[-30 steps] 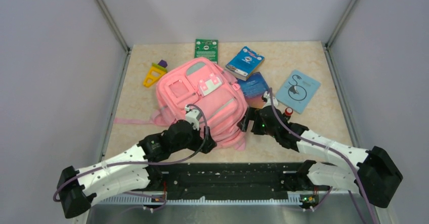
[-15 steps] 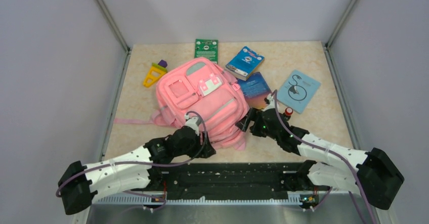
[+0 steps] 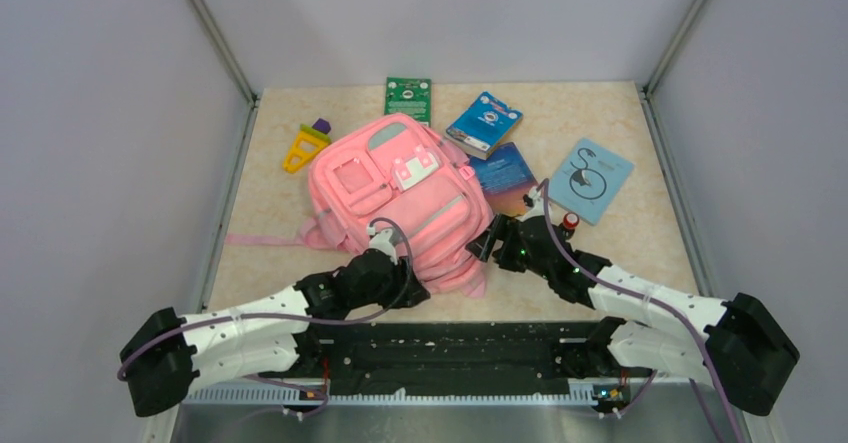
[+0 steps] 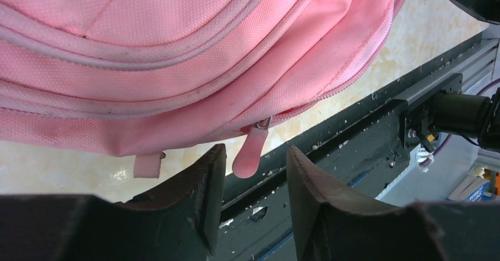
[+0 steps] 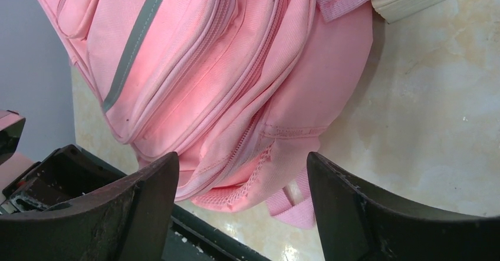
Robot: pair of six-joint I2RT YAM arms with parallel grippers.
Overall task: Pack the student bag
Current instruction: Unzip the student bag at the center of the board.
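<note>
The student bag (image 3: 400,198), pink with a grey-green stripe, lies flat in the middle of the table. My left gripper (image 3: 408,289) is at its near edge. In the left wrist view the bag (image 4: 177,55) fills the top and a pink zipper pull (image 4: 250,155) hangs between the jaws of the left gripper (image 4: 255,152). The jaws are open with a gap on each side of the pull. My right gripper (image 3: 483,246) is at the bag's near right corner. It (image 5: 242,158) stands wide open around the corner (image 5: 253,178) and a strap loop (image 5: 292,208), touching neither.
Behind and right of the bag lie a green card (image 3: 407,98), a blue box (image 3: 484,123), a dark blue book (image 3: 503,173) and a light blue booklet (image 3: 591,179). A yellow and purple toy (image 3: 305,145) lies at the left. A black rail (image 3: 450,348) runs along the near edge.
The left gripper has slid back toward the bag's near edge and its jaws have narrowed around the zipper pull. The right gripper's jaws have narrowed a little at the bag's corner.
</note>
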